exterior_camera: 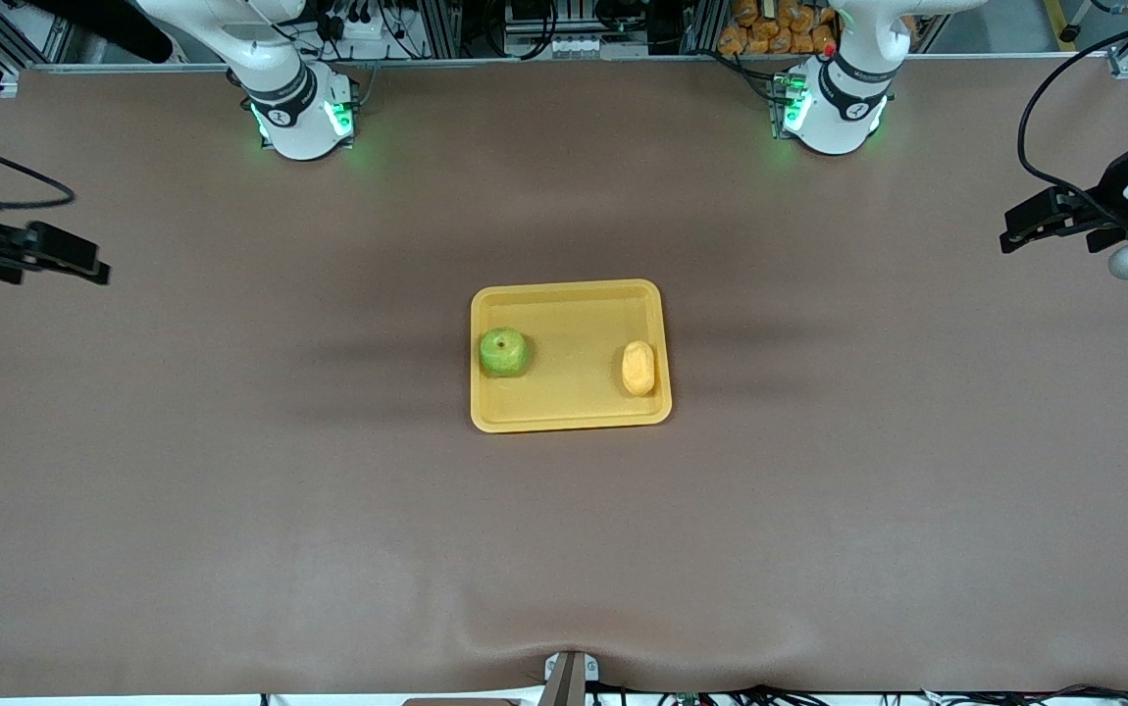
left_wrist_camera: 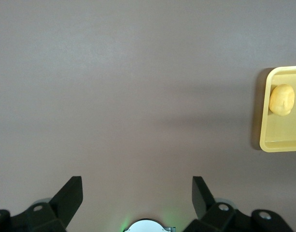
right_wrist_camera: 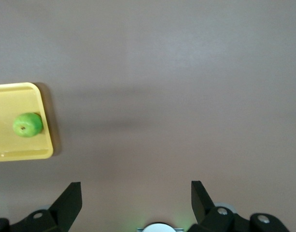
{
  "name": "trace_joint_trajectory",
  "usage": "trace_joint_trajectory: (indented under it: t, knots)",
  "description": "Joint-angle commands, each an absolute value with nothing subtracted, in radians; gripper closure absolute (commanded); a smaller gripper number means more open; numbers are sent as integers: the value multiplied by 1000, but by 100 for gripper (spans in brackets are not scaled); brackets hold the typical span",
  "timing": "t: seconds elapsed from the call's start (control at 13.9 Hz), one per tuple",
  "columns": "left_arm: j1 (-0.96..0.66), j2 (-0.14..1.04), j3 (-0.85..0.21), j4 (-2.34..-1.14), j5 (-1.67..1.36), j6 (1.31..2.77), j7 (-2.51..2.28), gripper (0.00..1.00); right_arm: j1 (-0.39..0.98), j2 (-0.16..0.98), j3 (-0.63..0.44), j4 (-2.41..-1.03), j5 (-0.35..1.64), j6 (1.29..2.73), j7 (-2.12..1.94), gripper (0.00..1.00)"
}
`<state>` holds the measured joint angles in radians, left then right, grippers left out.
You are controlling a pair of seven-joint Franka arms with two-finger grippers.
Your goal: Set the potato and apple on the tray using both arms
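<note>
The yellow-orange tray [exterior_camera: 569,417] lies in the middle of the brown table. On it sits the green apple [exterior_camera: 503,351], at the end toward the right arm, and the yellow potato [exterior_camera: 638,367], at the end toward the left arm. In the left wrist view the potato [left_wrist_camera: 282,99] rests on the tray [left_wrist_camera: 278,143]; in the right wrist view the apple [right_wrist_camera: 27,124] rests on the tray [right_wrist_camera: 22,153]. My left gripper [exterior_camera: 1020,231] hangs open and empty over the left arm's end of the table. My right gripper [exterior_camera: 83,263] hangs open and empty over the right arm's end. In the wrist views the left gripper [left_wrist_camera: 136,191] and right gripper [right_wrist_camera: 136,192] hold nothing.
The two arm bases [exterior_camera: 301,113] [exterior_camera: 834,108] glow green along the table's edge farthest from the front camera. A camera mount [exterior_camera: 569,677] sticks up at the nearest edge. Brown cloth [exterior_camera: 230,490] covers the table all round the tray.
</note>
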<state>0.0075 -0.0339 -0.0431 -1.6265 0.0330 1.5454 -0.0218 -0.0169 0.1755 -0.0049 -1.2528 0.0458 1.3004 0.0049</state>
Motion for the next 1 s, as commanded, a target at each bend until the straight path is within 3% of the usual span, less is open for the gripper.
trace_joint_trajectory:
  t: [0.0,0.14,0.93]
  knots:
    - [12,-35,-41,-1621,29,1537,-2,0,-22,33,-11,-1405,41,1316,-32,0]
    - [12,-35,-43,-1621,29,1537,-2,0,-9,-26,-11,-1456,37,1318,-32,0]
    - [12,-35,-43,-1621,29,1537,-2,0,44,-51,-60,-1485,34,1350,-29,0]
